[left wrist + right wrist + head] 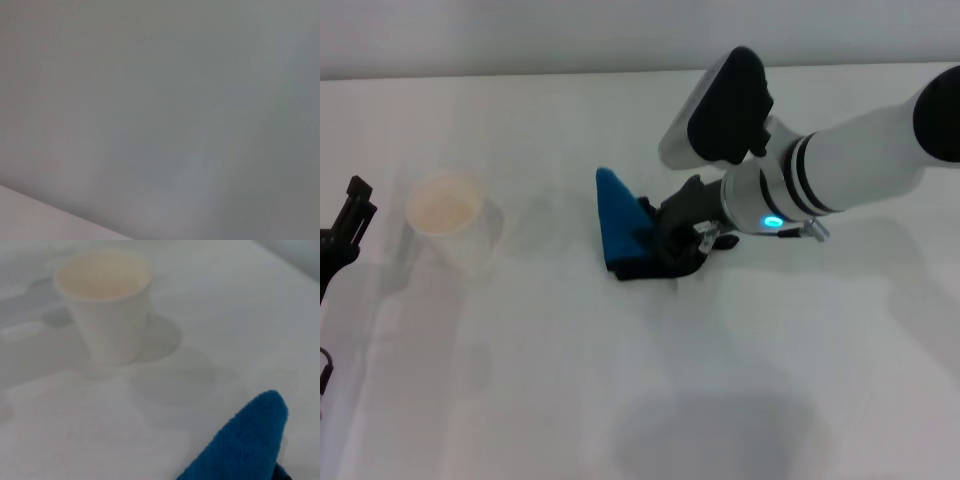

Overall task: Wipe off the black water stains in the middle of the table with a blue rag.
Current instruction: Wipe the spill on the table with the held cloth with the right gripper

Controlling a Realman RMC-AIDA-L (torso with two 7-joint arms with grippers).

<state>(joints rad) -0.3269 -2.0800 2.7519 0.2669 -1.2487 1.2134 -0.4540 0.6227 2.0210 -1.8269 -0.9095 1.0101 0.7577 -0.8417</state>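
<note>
My right gripper (655, 250) is shut on the blue rag (620, 222) and presses it onto the white table (620, 400) near the middle. The rag stands up in a peak beside the black fingers. It also shows as a blue tip in the right wrist view (245, 445). No dark blot shows on the table; the spot under the rag is hidden. My left gripper (345, 225) is parked at the left edge of the head view, off the table's work area. The left wrist view shows only a blank grey surface.
A white paper cup (448, 215) stands upright left of the rag, a short way apart; it also shows in the right wrist view (105, 305). The table's far edge (520, 75) runs along the top of the head view.
</note>
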